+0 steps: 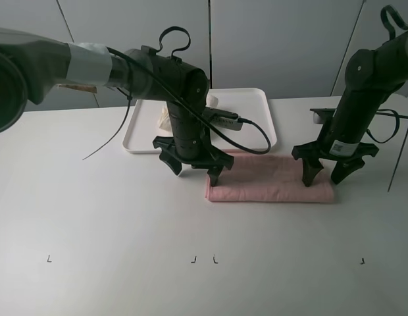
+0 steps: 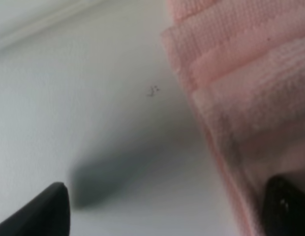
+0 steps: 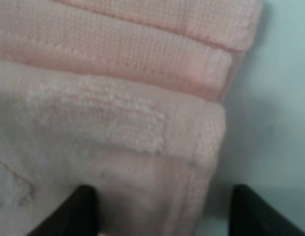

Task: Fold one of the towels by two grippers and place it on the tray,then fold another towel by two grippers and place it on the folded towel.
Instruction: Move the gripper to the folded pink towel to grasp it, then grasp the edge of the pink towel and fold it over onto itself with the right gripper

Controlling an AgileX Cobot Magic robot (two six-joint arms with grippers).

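Note:
A pink towel (image 1: 270,178), folded into a long strip, lies on the white table in front of the white tray (image 1: 256,105). A pale towel (image 1: 166,118) lies on the tray, mostly hidden behind the left arm. My left gripper (image 1: 194,172) is open over the pink towel's left end, one finger (image 2: 285,206) on the towel (image 2: 241,83) and the other finger (image 2: 42,211) over bare table. My right gripper (image 1: 326,174) is open over the towel's right end (image 3: 118,113), one finger (image 3: 78,206) on the cloth and the other finger (image 3: 260,211) beyond its edge.
A black cable (image 1: 256,135) loops from the left arm across the tray's front edge. Small black marks (image 1: 204,259) line the table near its front edge. A grey panelled wall stands behind the table.

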